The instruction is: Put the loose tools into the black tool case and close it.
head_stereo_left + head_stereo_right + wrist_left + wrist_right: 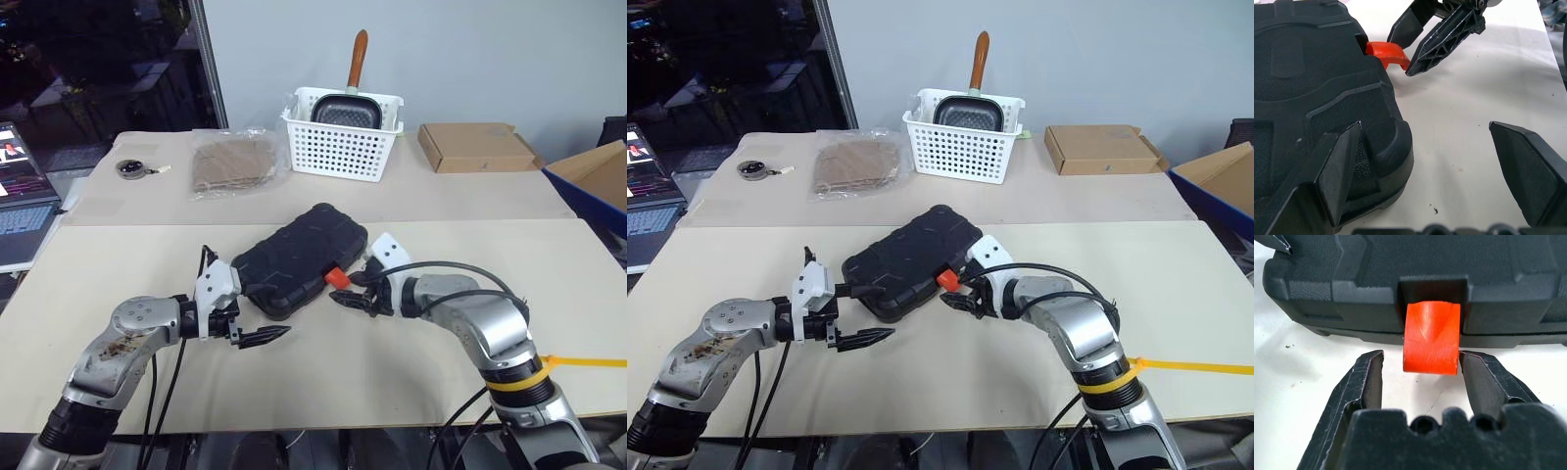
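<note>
The black tool case (294, 257) lies shut on the light table, its pebbled shell facing up. Its small orange latch (1431, 338) sticks out from the front edge. My right gripper (1421, 357) is open, and the latch's tip stands between its fingers; one finger (1484, 382) is at the latch's side, while the other stands a little off it. My left gripper (1425, 132) is open wide at the case's near corner, with one finger (1337, 166) against the corner and the other over bare table. The loose tools are out of view.
At the back of the table stands a white perforated basket (343, 152) holding a pan, with a cardboard box (478, 147) to its right. A clear bag (230, 164) and a round tape measure (132, 168) lie at the back left. A laptop (20, 211) sits past the left edge.
</note>
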You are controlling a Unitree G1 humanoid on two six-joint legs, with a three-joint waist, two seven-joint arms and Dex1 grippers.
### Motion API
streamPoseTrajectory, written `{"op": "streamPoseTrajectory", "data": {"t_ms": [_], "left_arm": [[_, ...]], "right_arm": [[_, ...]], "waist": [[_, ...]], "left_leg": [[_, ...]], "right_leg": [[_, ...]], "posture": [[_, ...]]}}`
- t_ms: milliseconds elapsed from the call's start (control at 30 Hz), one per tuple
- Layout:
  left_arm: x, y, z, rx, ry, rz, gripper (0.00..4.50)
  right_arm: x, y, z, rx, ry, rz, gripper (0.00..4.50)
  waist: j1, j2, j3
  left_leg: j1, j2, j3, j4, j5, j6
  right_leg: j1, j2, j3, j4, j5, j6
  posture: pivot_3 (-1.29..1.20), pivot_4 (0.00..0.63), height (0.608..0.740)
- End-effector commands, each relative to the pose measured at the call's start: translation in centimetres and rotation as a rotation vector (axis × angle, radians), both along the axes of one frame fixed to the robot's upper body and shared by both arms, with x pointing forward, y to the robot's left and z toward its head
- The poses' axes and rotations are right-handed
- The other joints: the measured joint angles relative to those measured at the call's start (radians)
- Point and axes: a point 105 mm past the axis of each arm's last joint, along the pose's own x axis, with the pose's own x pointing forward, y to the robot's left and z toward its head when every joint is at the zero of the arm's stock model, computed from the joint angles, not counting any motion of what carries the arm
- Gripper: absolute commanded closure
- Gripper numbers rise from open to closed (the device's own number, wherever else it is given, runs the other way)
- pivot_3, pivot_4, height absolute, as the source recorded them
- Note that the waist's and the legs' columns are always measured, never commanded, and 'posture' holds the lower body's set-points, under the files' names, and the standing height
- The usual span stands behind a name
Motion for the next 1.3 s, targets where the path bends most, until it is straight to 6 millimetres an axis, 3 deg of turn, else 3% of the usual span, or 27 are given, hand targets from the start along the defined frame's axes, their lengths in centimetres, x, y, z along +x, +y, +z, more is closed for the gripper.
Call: {"op": "streamPoseTrajectory", "data": {"t_ms": [33, 133, 167, 667, 900, 967, 1100, 1300], "left_arm": [[-0.2, 0.6, -1.9, 0.057, 0.059, 0.023, 0.0], [-0.3, 0.6, -1.9, 0.06, 0.058, 0.02, 0.0], [-0.3, 0.6, -1.9, 0.061, 0.057, 0.02, 0.0], [-0.5, 0.3, -2.2, 0.08, 0.058, 0.001, 0.0], [-0.6, 0.2, -2.0, 0.08, 0.057, 0.006, 0.0], [-0.7, 0.2, -2.1, 0.08, 0.058, 0.007, 0.0], [-0.6, 0.3, -2.1, 0.083, 0.064, 0.02, 0.0], [-0.2, 0.3, -2.0, 0.085, 0.066, 0.038, 0.0]], "right_arm": [[0.1, 0.2, 1.1, 0.006, -0.049, 0.001, 2.28], [0.1, 0.2, 1.2, 0.01, -0.052, -0.004, 3.27], [0.1, 0.2, 1.1, 0.009, -0.053, -0.003, 3.32], [1.4, 2.2, 0.2, 0.074, -0.065, -0.006, 3.32], [1.5, 2.5, -2.1, 0.039, -0.029, 0.006, 3.32], [1.5, 2.8, -2.6, 0.021, -0.045, 0.024, 2.31], [1.1, 2.2, -1.8, 0.021, -0.072, 0.029, 1.03], [-0.5, 0.0, 0.3, -0.025, -0.1, 0.052, 1.03]], "waist": [[0.0, 0.0, 0.0], [0.0, 0.0, 0.0], [0.0, 0.0, 0.0], [-0.02, 0.0, 0.0], [-0.031, 0.0, 0.0], [-0.032, 0.0, -0.001], [-0.027, 0.0, -0.001], [-0.019, 0.0, -0.001]], "left_leg": [[0.0, 0.0, 0.0, 0.0, 0.0, 0.0], [0.0, 0.0, 0.0, 0.0, 0.0, 0.0], [0.0, 0.0, 0.0, 0.0, 0.0, 0.0], [0.002, 0.001, 0.0, 0.0, 0.0, -0.001], [0.005, 0.003, 0.001, 0.0, 0.001, -0.001], [0.006, 0.003, 0.001, 0.0, 0.001, -0.001], [0.002, 0.003, 0.001, -0.001, 0.001, -0.001], [-0.001, 0.001, 0.001, -0.001, -0.003, 0.0]], "right_leg": [[0.0, 0.0, 0.0, 0.0, 0.0, 0.0], [0.0, 0.0, 0.0, 0.0, 0.0, 0.0], [0.0, 0.0, 0.0, 0.0, 0.0, 0.0], [0.001, 0.001, 0.0, 0.0, 0.0, 0.0], [0.002, 0.001, 0.001, 0.001, 0.0, 0.001], [0.002, 0.001, 0.002, 0.001, 0.0, 0.001], [-0.001, 0.002, 0.002, 0.001, 0.001, -0.001], [-0.002, -0.002, 0.002, -0.001, 0.0, 0.001]], "posture": [[0.0, 0.15, 0.74], [0.0, 0.15, 0.74], [0.0, 0.15, 0.74], [0.0, 0.15, 0.74], [0.0, 0.15, 0.74], [0.0, 0.15, 0.74], [0.0, 0.15, 0.74], [0.0, 0.15, 0.74]]}}
